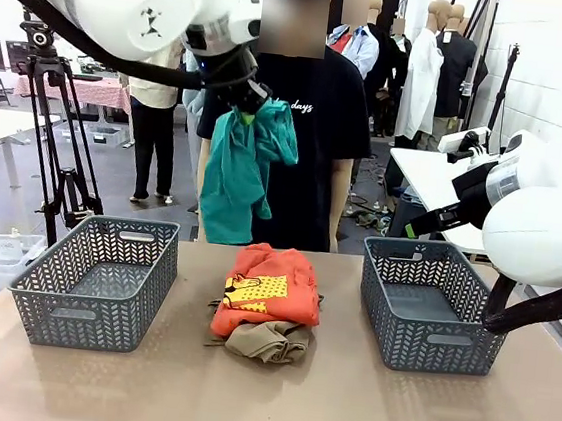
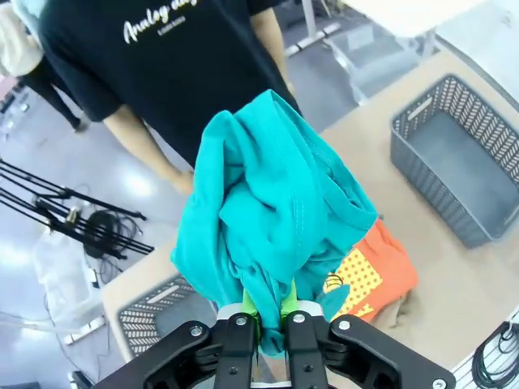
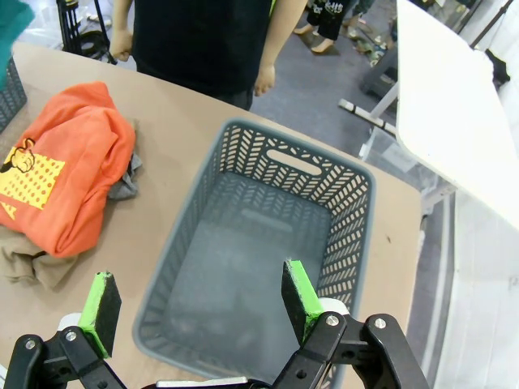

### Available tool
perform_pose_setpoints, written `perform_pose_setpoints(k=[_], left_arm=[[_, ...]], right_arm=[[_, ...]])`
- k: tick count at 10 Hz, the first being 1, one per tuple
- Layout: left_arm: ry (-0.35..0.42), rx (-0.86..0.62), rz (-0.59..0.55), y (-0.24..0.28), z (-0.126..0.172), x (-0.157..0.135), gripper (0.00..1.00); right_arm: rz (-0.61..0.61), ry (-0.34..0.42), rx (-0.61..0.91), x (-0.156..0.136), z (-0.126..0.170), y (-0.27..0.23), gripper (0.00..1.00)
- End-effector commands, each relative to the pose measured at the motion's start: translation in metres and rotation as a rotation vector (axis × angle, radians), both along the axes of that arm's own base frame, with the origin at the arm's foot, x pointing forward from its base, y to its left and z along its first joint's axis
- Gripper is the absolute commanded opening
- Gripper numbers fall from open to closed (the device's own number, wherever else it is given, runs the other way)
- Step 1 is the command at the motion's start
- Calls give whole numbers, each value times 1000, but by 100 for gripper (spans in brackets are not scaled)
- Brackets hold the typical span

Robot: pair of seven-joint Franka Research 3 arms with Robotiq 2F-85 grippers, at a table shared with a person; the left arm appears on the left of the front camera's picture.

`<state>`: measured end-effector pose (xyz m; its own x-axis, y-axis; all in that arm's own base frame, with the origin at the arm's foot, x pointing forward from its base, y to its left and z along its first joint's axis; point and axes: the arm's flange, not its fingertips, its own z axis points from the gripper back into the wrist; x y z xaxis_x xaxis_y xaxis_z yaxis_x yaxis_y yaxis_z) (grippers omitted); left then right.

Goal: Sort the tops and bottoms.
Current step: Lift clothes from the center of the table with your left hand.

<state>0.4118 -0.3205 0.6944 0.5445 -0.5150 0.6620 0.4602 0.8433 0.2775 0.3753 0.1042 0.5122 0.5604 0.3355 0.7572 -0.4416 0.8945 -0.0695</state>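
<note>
High over the table's middle, my left gripper is shut on a teal garment that hangs bunched in the air in front of the person. In the left wrist view its fingers pinch the teal cloth. On the table lies an orange garment with a yellow print, folded over a tan khaki one. A bit of grey cloth peeks out from under the orange one. My right gripper hovers open over the right basket, holding nothing.
Two dark grey lattice baskets stand on the table, one left and one right, both with nothing inside. A person in a black T-shirt stands at the far edge, arms down. A tripod stands beyond the left corner.
</note>
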Motion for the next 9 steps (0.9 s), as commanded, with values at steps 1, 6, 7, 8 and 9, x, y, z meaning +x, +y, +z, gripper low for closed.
perform_pose_setpoints(k=[1, 6, 7, 8, 9], left_arm=[[16, -27, 10, 1, -20, -3, 0], [0, 0, 0, 0, 0, 0, 0], [0, 0, 0, 0, 0, 0, 0], [0, 0, 0, 0, 0, 0, 0], [0, 0, 0, 0, 0, 0, 0]], right_arm=[[1, 0, -1, 0, 0, -1, 100], [1, 0, -1, 0, 0, -1, 100], [1, 0, -1, 0, 0, -1, 100], [1, 0, -1, 0, 0, -1, 100], [1, 0, -1, 0, 0, -1, 100]])
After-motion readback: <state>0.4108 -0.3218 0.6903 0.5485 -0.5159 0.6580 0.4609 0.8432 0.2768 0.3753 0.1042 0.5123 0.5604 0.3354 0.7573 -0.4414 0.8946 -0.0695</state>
